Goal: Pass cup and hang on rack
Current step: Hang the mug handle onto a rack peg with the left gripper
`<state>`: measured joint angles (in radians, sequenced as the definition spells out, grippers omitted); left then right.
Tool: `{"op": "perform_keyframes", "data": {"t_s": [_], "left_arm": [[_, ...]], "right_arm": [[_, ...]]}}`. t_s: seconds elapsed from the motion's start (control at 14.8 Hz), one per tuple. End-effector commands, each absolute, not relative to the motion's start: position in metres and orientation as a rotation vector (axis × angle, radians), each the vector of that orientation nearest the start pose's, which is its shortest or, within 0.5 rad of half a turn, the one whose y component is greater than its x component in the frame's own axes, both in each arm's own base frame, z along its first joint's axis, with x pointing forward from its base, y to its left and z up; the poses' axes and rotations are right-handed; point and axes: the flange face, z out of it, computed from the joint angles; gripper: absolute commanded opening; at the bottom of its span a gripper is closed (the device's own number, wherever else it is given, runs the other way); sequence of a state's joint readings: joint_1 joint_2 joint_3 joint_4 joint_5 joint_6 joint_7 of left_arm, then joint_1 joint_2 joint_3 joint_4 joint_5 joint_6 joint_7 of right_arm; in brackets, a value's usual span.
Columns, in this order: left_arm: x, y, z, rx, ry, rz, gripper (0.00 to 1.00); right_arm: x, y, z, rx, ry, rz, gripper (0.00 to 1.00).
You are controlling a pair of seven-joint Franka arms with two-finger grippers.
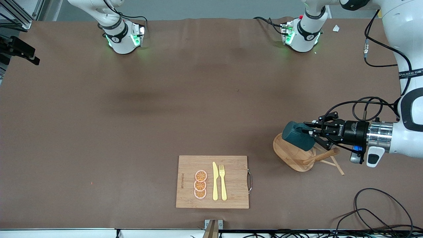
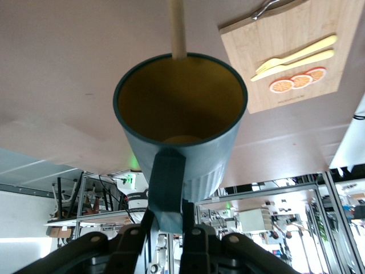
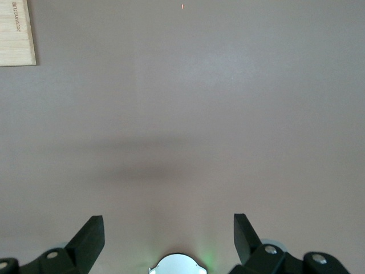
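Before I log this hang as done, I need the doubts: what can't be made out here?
- Front view: whether the cup's handle is over a peg of the rack; the cup and left gripper cover it.
- Left wrist view: the rack's pegs, hidden by the cup; only one wooden rod shows above its rim.
- Front view: the right gripper is only partly in view; the right wrist view shows its fingers apart over bare table.

A dark teal cup [image 1: 298,136] with a yellow-ochre inside, its teal handle between the black jaws of the left gripper [image 1: 310,129]. Just below the jaws, a pale wooden rack [image 1: 294,156]. The counter [image 1: 132,132] is plain brown. Well away from the jaws, a light bamboo cutting board [image 1: 212,181] carries three orange slices [image 1: 200,184] and a pale yellow knife [image 1: 215,181] and fork [image 1: 223,181].
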<state>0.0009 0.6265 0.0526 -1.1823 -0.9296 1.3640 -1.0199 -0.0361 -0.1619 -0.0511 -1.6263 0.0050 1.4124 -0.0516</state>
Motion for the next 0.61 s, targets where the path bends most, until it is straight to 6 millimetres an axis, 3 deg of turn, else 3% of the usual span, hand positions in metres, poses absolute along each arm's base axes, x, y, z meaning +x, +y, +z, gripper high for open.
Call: {"op": "perform_keyframes", "data": {"t_s": [0.0, 0.54], "left_arm": [[0.696, -0.051, 0.438, 1.956, 1.176, -1.009, 0.0], [0.701, -0.022, 0.416, 1.926, 1.17, -0.999, 0.0]], "right_arm": [[0.479, -0.044, 0.67, -3.121, 0.033, 0.077, 1.0], [0.479, -0.044, 0.67, -3.121, 0.033, 0.08, 1.0]]}}
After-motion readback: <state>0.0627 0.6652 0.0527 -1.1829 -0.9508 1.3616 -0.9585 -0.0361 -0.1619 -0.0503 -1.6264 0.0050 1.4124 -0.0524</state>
